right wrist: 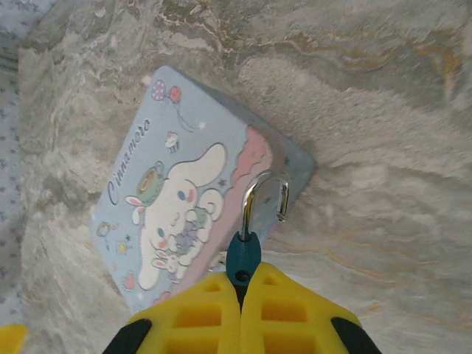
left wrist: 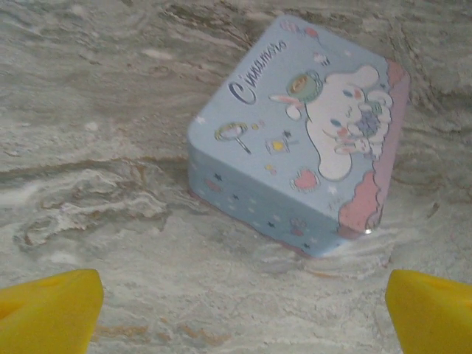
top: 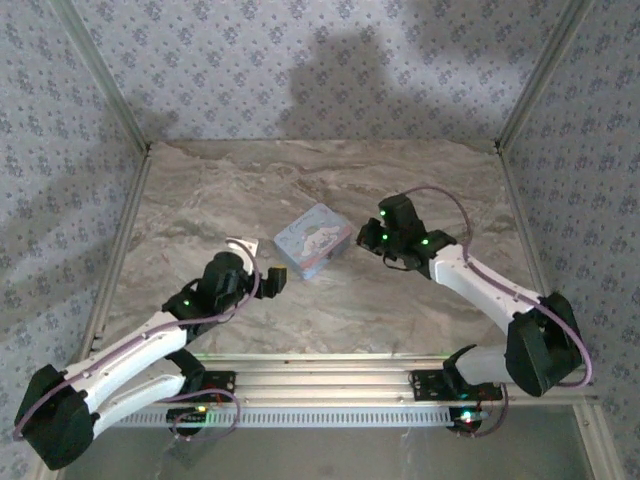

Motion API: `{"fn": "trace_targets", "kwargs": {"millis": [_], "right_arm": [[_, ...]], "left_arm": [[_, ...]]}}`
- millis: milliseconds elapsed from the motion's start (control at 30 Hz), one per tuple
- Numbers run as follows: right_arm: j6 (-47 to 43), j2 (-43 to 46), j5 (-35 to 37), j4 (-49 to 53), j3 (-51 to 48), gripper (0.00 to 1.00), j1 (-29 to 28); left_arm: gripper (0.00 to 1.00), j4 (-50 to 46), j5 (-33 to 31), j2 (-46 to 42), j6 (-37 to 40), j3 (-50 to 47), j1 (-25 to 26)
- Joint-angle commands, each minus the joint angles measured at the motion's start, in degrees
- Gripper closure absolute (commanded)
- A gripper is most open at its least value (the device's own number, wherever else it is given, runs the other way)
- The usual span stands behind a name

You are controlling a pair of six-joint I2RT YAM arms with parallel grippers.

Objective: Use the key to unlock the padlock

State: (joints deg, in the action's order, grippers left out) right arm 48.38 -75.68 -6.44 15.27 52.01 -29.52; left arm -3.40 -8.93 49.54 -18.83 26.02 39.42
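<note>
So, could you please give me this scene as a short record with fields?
table: marble-patterned top
tin: blue, cartoon print, lying flat near the table's middle
left hand: open, empty, pointed at the tin, not touching it
right hand: shut on the padlock, close to the tin
padlock body: teal, pinched between the yellow fingers
shackle: silver, sticking out past the fingertips; one leg looks free of the body
</note>
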Motion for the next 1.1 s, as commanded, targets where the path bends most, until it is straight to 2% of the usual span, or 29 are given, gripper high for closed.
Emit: {"fn": "trace_targets", "kwargs": {"millis": [0, 100, 200, 300, 433, 533, 700, 1067], "right_arm": [[-11.63, 0.79, -10.91, 9.25, 1.56, 1.0, 6.64], [-21.4, -1.24, -15.81, 17.43, 4.63, 1.0, 13.65], [-28.69, -4.82, -16.02, 22.12, 7.24, 1.0, 18.4], [-31.41, -9.54, -14.21, 19.52, 9.15, 1.0, 21.87], [-33.35, -18.44, -14.79, 14.86, 16.85, 1.0, 25.21], [-35.49, -26.47, -13.52, 17.17, 27.28, 1.0, 25.74], [-37.77, -38.61, -12.15, 21.73, 40.85, 1.0, 25.76], [-40.99, -54.46, -7.98, 29.26, 58.1, 1.0, 23.59]], "left_arm": [[0.02, -5.69, 1.88, 1.19, -0.94, 4.11, -1.52], [0.02, -6.91, 4.53, 2.93, -1.37, 6.47, -2.42], [0.02, -7.32, 6.86, 5.57, -3.37, 8.99, -3.41], [0.02, -9.38, 10.68, 10.58, -4.01, 13.32, -4.96], [0.02, -17.19, 11.38, 18.86, -1.41, 22.85, -5.34], [0.02, -19.49, 11.98, 22.6, -0.17, 27.7, -5.24], [0.02, -18.21, 12.01, 24.59, 0.22, 30.0, -5.4], [0.02, -19.33, 11.57, 28.28, 1.34, 32.84, -5.51]]}}
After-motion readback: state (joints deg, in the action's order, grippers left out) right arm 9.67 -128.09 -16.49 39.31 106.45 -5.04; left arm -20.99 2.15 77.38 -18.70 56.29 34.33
